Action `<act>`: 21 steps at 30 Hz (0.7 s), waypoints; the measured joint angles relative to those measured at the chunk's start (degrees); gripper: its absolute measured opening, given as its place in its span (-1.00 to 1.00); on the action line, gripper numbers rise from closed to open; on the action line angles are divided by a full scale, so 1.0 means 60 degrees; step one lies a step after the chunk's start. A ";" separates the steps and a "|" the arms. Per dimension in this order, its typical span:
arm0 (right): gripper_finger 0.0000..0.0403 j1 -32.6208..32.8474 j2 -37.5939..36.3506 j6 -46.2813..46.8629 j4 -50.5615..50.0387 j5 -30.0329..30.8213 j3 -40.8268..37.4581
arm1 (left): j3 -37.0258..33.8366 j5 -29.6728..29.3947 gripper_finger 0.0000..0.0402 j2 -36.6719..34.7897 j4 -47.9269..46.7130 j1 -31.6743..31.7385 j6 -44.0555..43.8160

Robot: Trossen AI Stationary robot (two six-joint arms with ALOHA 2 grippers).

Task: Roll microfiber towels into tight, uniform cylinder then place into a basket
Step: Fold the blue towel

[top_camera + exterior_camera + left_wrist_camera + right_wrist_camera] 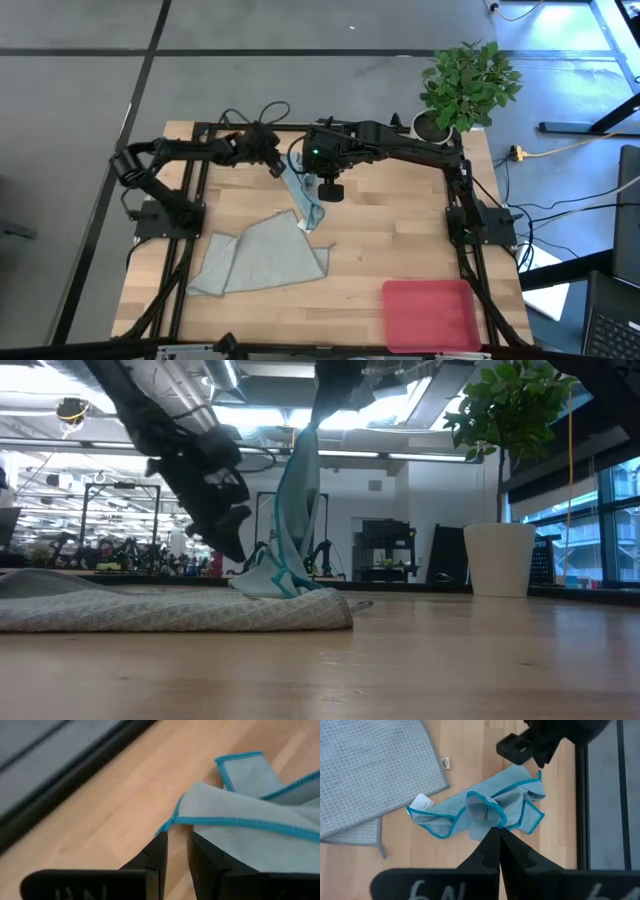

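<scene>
The right tool [498, 837] pinches the teal towel [485, 812], which dangles below; the left tool [177, 852], narrowly parted, is beside it.

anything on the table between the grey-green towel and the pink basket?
Nothing. In the high view only bare wood separates the grey-green towel from the pink basket; the teal towel hangs farther back, pinched by the right pincer.

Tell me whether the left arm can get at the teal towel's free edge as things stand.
Probably yes. The left tool sits low beside the teal towel, whose stitched edge lies just ahead of its slightly parted fingers, bare wood between. The right tool pinches the towel elsewhere on its hem and lifts it, leaving that edge exposed.
</scene>
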 joint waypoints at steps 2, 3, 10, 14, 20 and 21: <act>-0.98 0.0000 0.0000 -0.0004 -0.0004 -0.0003 0.0000 | 0.0284 0.0456 -0.70 0.0427 -0.0130 0.0118 0.0016; -0.98 0.0000 0.0000 -0.0007 -0.0004 -0.0001 0.0000 | 0.0385 0.0593 -0.70 0.0620 -0.0142 0.0159 0.0068; -0.98 0.0000 0.0000 -0.0029 -0.0015 -0.0003 -0.0003 | 0.0882 0.0565 -0.69 0.1401 -0.0235 0.0204 0.0518; -0.98 0.0000 0.0000 -0.0033 -0.0018 -0.0003 0.0000 | 0.0925 0.0186 -0.69 0.1445 -0.0343 0.0282 0.0523; -0.98 -0.0001 0.0000 -0.0035 -0.0015 -0.0003 0.0000 | 0.0925 0.0652 -0.69 0.1445 -0.1126 0.0520 0.0520; -0.98 -0.0007 0.0000 -0.0036 -0.0015 -0.0003 0.0000 | 0.0925 0.0685 -0.69 0.1444 -0.1127 0.0521 0.0527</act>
